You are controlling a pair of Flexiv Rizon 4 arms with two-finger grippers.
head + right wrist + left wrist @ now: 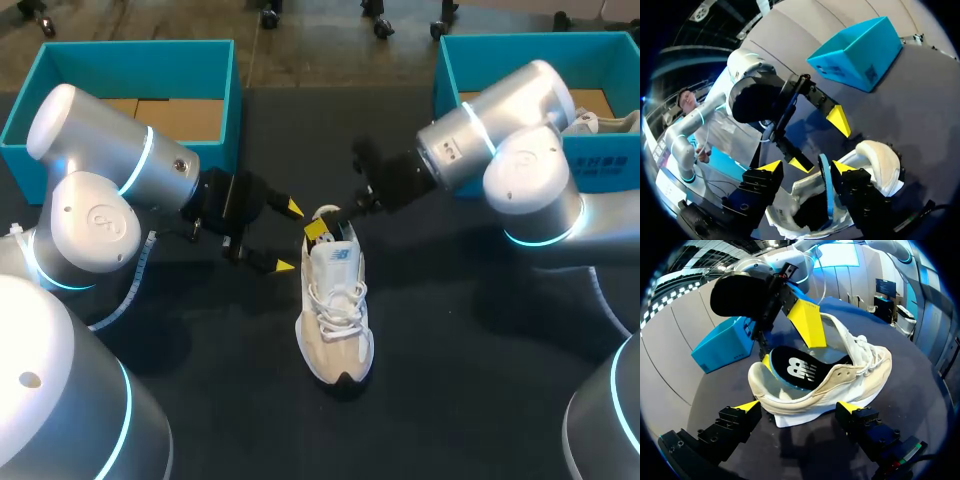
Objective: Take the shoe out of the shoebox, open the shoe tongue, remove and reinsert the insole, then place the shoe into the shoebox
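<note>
1. Shoe [335,310] stands on its sole on the table [450,380], between the left shoebox [130,46] and the right shoebox [520,38] and outside both.
2. Its insole [826,187] is tipped up on edge at the heel.
3. My right end effector [805,167] is spread wide over the heel opening. One finger is against the insole, not gripping it.
4. My left end effector [288,237] is released, just beside the heel.

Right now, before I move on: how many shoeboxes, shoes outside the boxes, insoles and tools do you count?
Teal shoeboxes: 2
Shoe outside the boxes: 1
Insole, in that shoe: 1
Tools, left tool and right tool: 2
Total: 6
</note>
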